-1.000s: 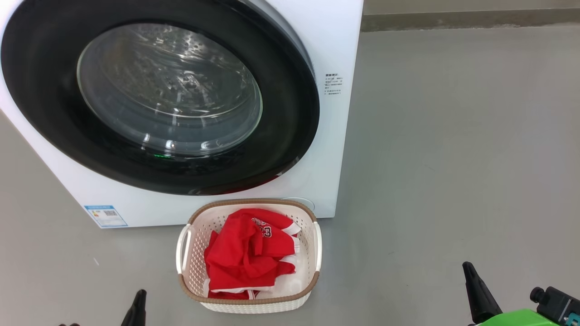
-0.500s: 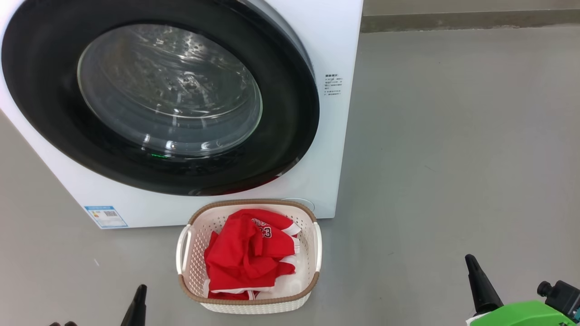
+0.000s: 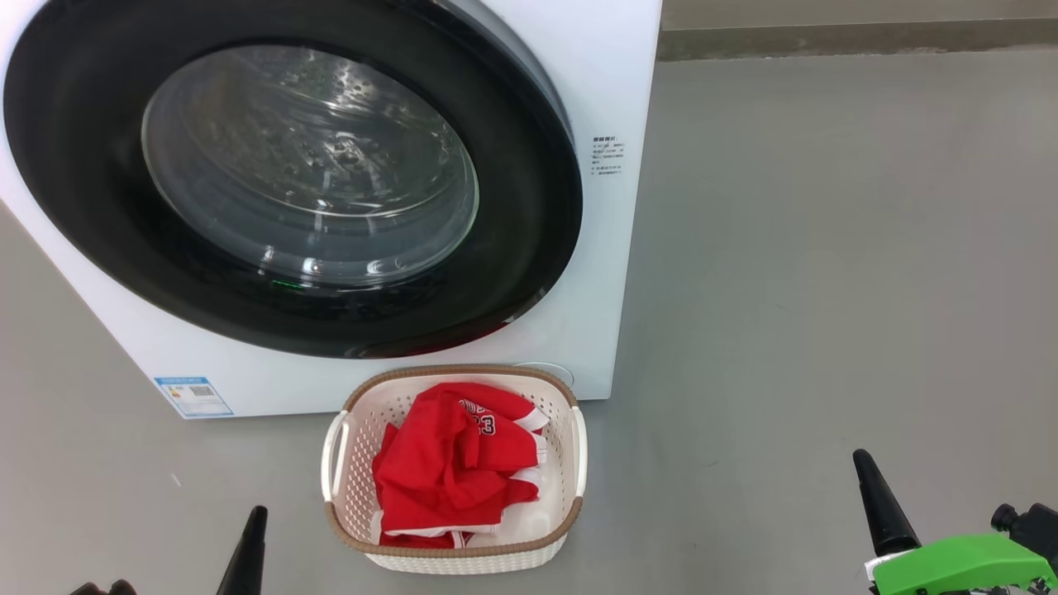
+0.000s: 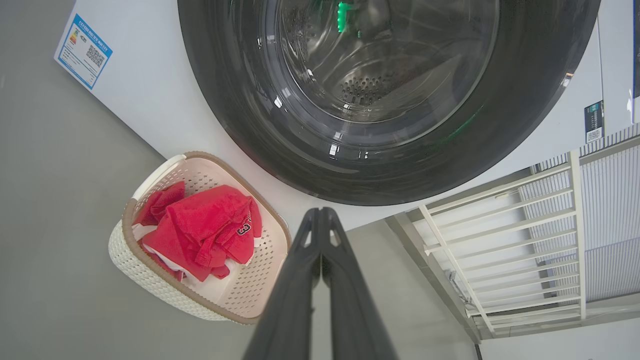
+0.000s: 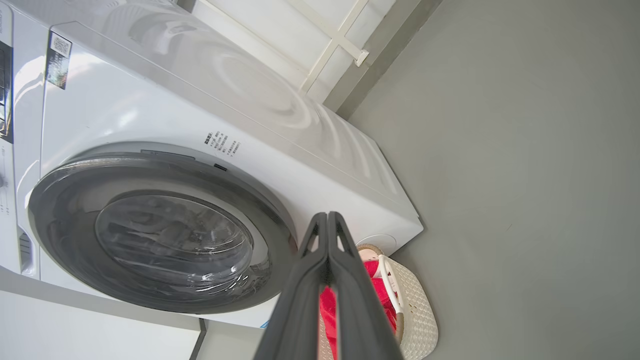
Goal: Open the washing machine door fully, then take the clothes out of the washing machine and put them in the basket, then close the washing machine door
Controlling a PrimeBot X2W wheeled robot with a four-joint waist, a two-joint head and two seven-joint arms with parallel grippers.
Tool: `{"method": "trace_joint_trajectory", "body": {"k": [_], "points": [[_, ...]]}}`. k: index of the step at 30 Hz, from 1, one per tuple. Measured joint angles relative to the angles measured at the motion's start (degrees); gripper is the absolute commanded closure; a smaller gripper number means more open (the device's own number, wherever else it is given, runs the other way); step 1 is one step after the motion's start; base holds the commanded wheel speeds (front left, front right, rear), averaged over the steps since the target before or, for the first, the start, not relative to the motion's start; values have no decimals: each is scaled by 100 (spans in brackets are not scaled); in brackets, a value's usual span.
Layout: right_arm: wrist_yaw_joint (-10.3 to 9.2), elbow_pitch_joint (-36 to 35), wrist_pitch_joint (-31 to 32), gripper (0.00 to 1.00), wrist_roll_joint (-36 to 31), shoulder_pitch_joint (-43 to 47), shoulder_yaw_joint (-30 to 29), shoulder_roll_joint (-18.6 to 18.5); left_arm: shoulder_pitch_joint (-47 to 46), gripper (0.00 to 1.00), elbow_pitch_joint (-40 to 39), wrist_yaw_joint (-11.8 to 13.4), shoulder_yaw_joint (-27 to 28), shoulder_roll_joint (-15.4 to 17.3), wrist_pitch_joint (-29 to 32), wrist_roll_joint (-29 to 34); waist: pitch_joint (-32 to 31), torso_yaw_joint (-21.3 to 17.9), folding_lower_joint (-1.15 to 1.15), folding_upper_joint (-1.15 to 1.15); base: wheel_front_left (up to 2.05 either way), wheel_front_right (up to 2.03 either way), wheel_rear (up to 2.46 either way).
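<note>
- Risk: the door [image 3: 529,207] may be pushed to but not latched. It is seen flat against the white front of the washing machine [image 3: 616,74], yet the catch itself cannot be made out, so a spring-back is possible if it is left unchecked
- Risk: the basket [image 3: 450,548] is set on the floor [image 3: 826,289] just in front of the machine, below the door's lower edge. A low sweep of either arm could shove or tip it
- Risk: the clothes [image 3: 446,471] are heaped loosely, so a knock could spill a fold over the rim
- The left hand [image 3: 246,552] is noted low at the left, fingers pressed together, nothing held. The right hand [image 3: 880,502] is low at the right, well apart from the basket, likewise closed and empty
- Clothes: bright red cloth, crumpled, white trim showing at the edges, part of a white number visible on an upper fold. All of it lies inside the basket, none trailing on the floor
- Through the glass [image 3: 314,165] a bare perforated drum is seen, with no red cloth made out inside. The task is judged all but done
</note>
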Motion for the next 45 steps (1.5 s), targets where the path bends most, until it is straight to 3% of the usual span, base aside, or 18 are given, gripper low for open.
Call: {"method": "trace_joint_trajectory", "body": {"k": [45], "points": [[-2, -154, 757, 100, 2597, -461, -266, -57, -330, 100, -213, 0, 309, -299, 722, -2390, -39, -4, 0, 0, 0, 0, 0]]}}
